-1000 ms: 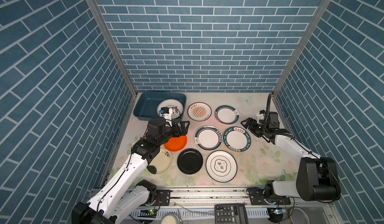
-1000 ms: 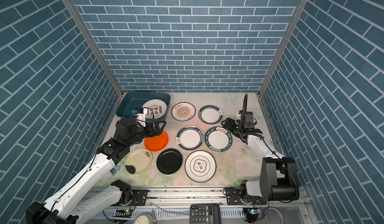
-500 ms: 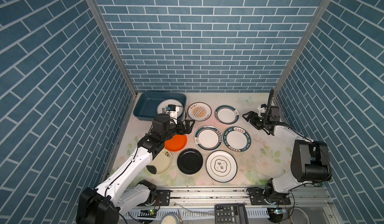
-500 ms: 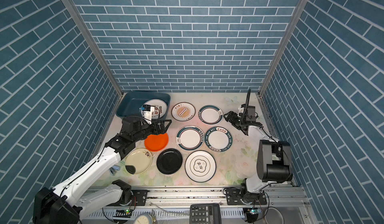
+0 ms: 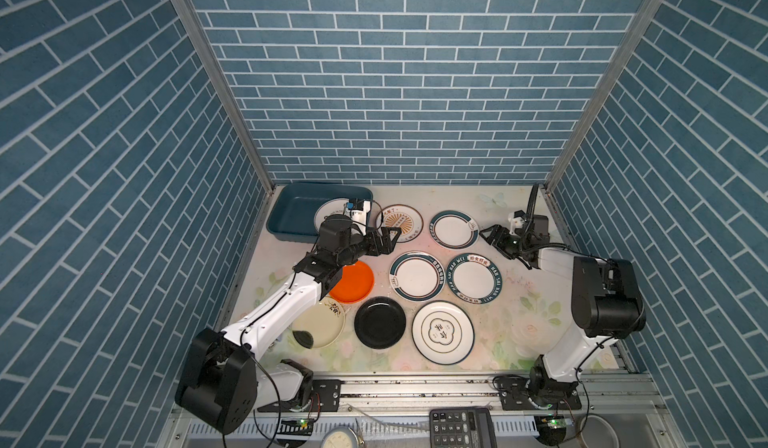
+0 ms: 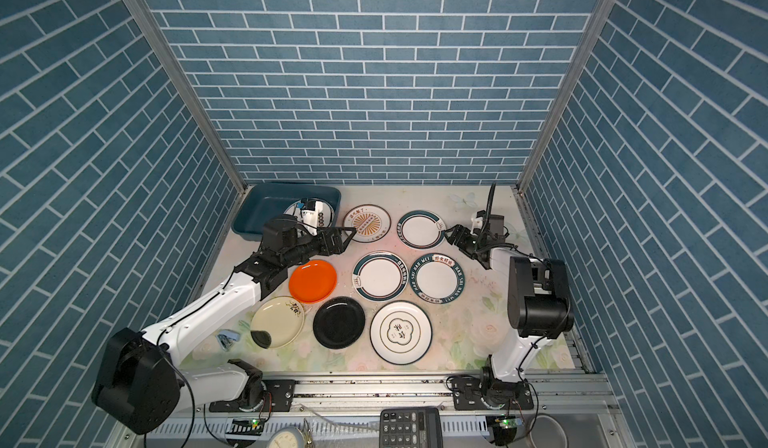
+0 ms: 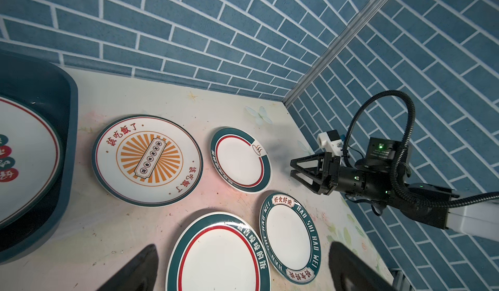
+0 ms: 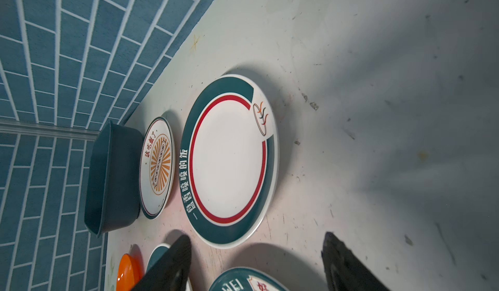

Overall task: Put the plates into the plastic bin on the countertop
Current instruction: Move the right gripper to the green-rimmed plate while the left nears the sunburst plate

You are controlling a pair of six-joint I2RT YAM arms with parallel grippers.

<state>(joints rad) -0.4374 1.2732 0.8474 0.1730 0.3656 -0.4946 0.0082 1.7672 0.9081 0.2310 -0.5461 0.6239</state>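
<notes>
Teal-rimmed plate (image 5: 453, 229) just beside right pincer (image 5: 487, 237), at its 9 o'clock.
Both pincers spread wide, empty; left pincer (image 5: 394, 241) by sunburst plate (image 5: 405, 218).

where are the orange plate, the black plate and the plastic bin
orange plate (image 5: 355, 280), in a top view, on its flat centre
black plate (image 5: 380, 322), in a top view, on its flat centre
plastic bin (image 5: 293, 215), in a top view, on its bare floor
</notes>
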